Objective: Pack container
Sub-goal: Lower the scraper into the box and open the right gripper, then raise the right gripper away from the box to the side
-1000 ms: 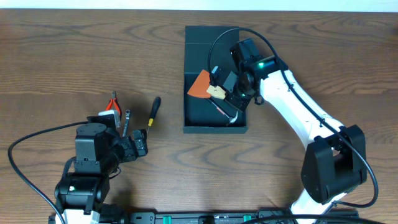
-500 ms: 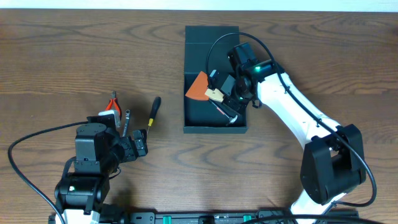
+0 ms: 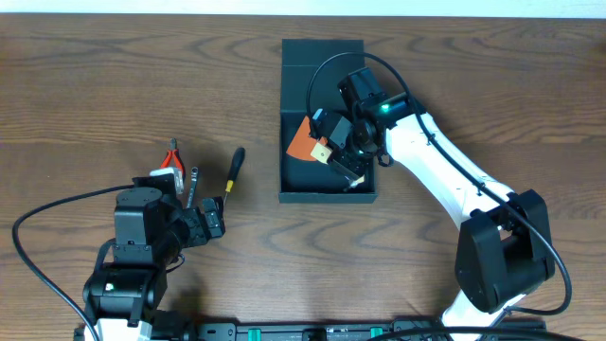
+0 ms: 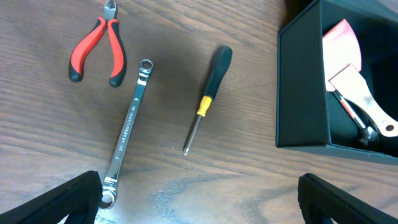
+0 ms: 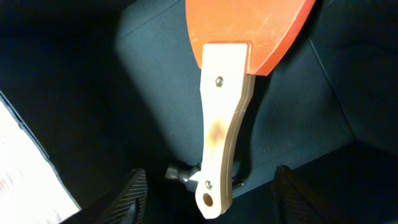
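wooden desk (image 3: 142, 76) holds the container (image 3: 322, 55); inside it your right end effector (image 5: 211, 190) stands released around the scraper (image 5: 227, 93), not touching. your left end effector (image 4: 205, 205) is released, empty.

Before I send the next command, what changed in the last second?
The right gripper opened and let go of the scraper, which now lies inside the container between its spread fingers. The right arm shifted slightly leftward. Unchanged: the left gripper, open above the pliers, wrench and screwdriver, which lie where they were.
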